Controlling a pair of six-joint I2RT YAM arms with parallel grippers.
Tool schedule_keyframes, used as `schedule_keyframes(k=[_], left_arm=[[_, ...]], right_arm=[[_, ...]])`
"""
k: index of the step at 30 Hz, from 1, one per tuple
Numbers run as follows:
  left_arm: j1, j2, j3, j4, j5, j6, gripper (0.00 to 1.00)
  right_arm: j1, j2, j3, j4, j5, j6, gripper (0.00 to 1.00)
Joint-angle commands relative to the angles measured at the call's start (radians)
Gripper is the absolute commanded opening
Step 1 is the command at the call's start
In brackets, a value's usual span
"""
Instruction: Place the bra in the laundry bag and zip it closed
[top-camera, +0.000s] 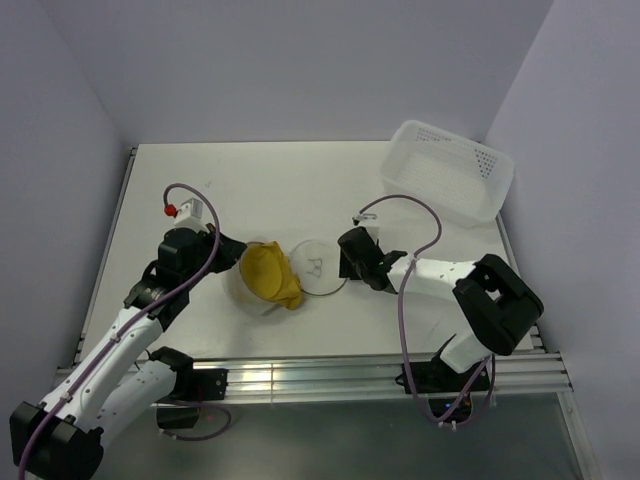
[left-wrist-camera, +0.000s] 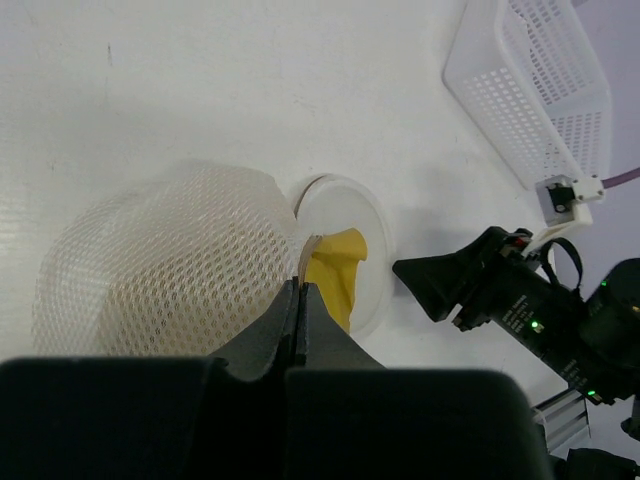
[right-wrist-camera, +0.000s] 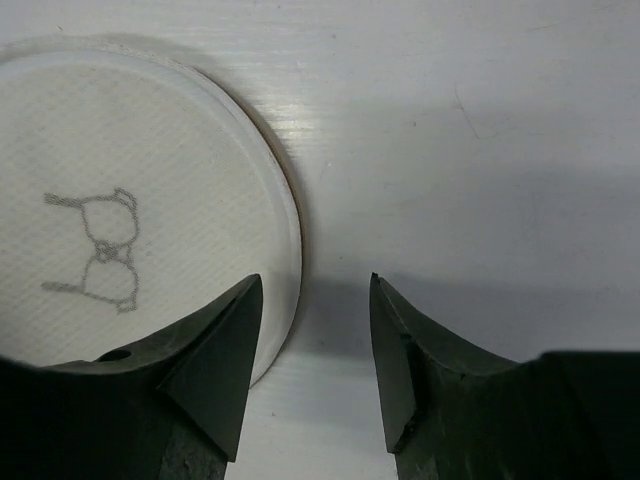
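**Top view.** White table (top-camera: 250, 190), walled at left, back and right. A perforated white plastic basket (top-camera: 450, 170) sits in the far right corner, well apart from the work. At mid-table the bra (top-camera: 270, 275), soft mustard yellow, is bunched against the laundry bag (top-camera: 243, 293) and hides most of it. How much of it lies inside, cannot tell. The bag's round lid (top-camera: 318, 265) lies flat just to the right, touching the yellow fabric. The left gripper (top-camera: 238, 252) is at the bag's far-left side and the right gripper (top-camera: 345, 262) is at the lid's right edge. There is bare table beyond both, and the metal rail is close on the near side.

**Left wrist view.** The bag shows as a cream mesh dome with an open honeycomb weave, left of the fingers (left-wrist-camera: 268, 335). The fingers are pressed together, with a thin strip of what looks like the bag's rim pinched between them. Yellow fabric lies just past the tips, resting on the lid. The right gripper is black, just beyond the lid.

**Right wrist view.** Jaws partly open, holding nothing. One fingertip is over the lid's raised rim, the other over bare table. The lid is a fine weave, with a dark line drawing of a bra printed on it.
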Motion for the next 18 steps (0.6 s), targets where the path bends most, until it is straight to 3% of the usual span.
schedule_keyframes(k=[1,6,9,10,12,13,14,16,18], left_arm=[[-0.003,-0.028,0.022,0.031,-0.012,0.012,0.0],[-0.004,-0.045,0.031,0.004,-0.071,0.018,0.0],[-0.004,-0.054,0.034,-0.008,-0.087,0.018,0.01],[-0.004,-0.056,0.039,-0.014,-0.091,0.02,0.04],[-0.004,-0.065,0.047,-0.026,-0.097,0.02,0.26],[-0.004,-0.079,0.053,-0.031,-0.1,0.024,0.35],[-0.004,-0.088,0.06,-0.041,-0.104,0.026,0.52],[-0.004,-0.125,0.105,-0.084,-0.118,0.048,0.62],[-0.015,-0.155,0.169,-0.144,-0.115,0.073,0.63]], right_arm=[[0.0,0.044,0.067,-0.027,0.031,-0.014,0.54],[0.005,0.095,0.085,-0.006,-0.003,0.0,0.43],[0.011,0.127,0.101,0.002,-0.016,0.008,0.29],[0.011,0.138,0.104,0.002,-0.018,0.006,0.16],[0.009,0.135,0.101,0.005,-0.007,0.017,0.0],[0.011,0.117,0.091,0.011,-0.004,0.019,0.0],[0.011,0.103,0.087,0.016,0.0,0.019,0.0],[0.011,0.048,0.065,0.028,0.02,0.022,0.0],[0.011,0.014,0.053,0.036,0.025,0.02,0.0]])
